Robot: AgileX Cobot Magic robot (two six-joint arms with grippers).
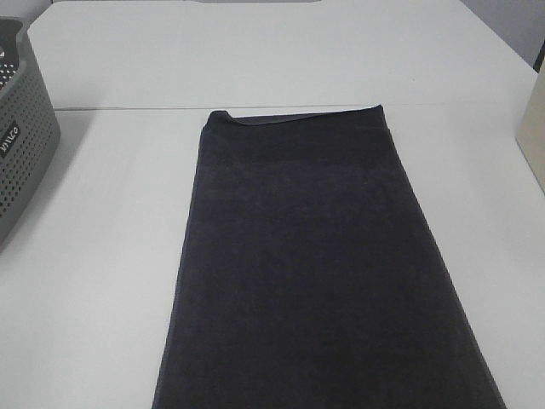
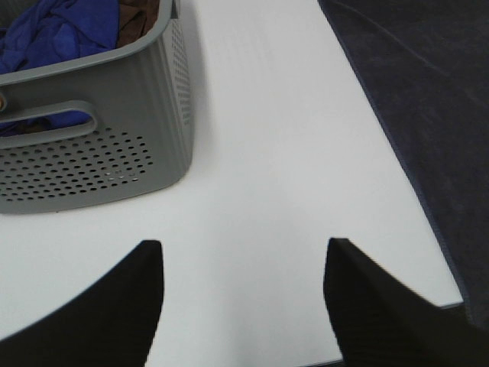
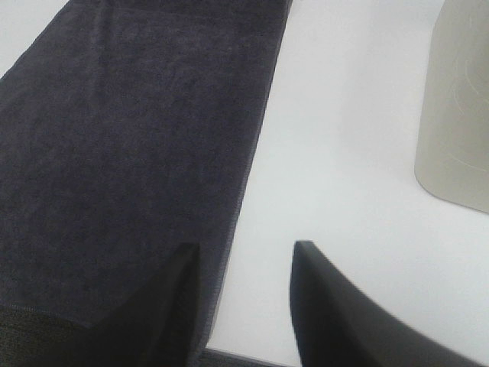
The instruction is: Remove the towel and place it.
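White table [image 1: 102, 256] | dark towel [image 1: 315, 273] flat – near end cut off | L gripper [image 2: 243, 264] & R gripper [image 3: 246, 264] – both agape, empty

Both grippers' fingers [image 2: 126, 306] [image 3: 172, 306] apart, empty.

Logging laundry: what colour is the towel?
Dark charcoal grey, plain; the towel shows best in exterior high.

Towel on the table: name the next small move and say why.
Probably lower the right gripper onto the near right edge of the dark towel. Its open fingers straddle that edge, the towel lies flat and untouched, and the left gripper hangs open over bare table beside the grey basket.
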